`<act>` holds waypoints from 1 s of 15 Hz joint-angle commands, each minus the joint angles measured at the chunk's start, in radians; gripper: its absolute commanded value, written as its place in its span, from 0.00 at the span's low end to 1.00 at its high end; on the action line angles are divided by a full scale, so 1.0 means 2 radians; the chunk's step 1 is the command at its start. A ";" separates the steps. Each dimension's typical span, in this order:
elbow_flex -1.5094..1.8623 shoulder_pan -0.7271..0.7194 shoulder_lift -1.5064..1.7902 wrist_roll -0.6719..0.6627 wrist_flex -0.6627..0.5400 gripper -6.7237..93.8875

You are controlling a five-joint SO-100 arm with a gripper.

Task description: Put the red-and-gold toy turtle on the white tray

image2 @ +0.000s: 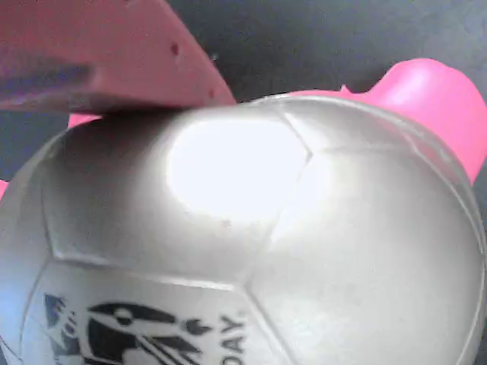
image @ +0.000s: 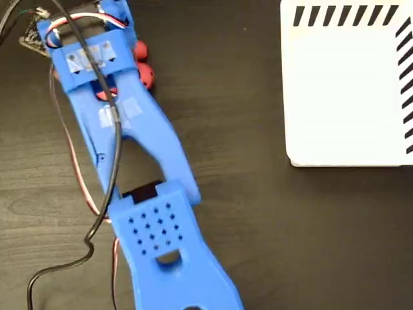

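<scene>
One toy turtle [image2: 251,243] sits under the fingers [image2: 114,61], apart from the white tray [image: 348,97].

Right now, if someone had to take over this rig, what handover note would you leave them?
Gripper: down over the turtle at the top left of the fixed view; whether the jaws are closed on it cannot be told.
Red-and-gold toy turtle: fills the wrist view, shell right under the camera, one finger against its top; in the fixed view only red bits show beside the arm.
White tray: top right of the fixed view, nothing on it.
Done: approach.
Left: confirm the grasp, lift, carry to the tray, release.
</scene>
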 commanded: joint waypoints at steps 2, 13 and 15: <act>0.003 -0.005 0.183 -0.008 0.023 0.07; 0.331 0.175 0.546 -0.224 0.006 0.07; 0.365 0.252 0.578 -0.304 0.003 0.07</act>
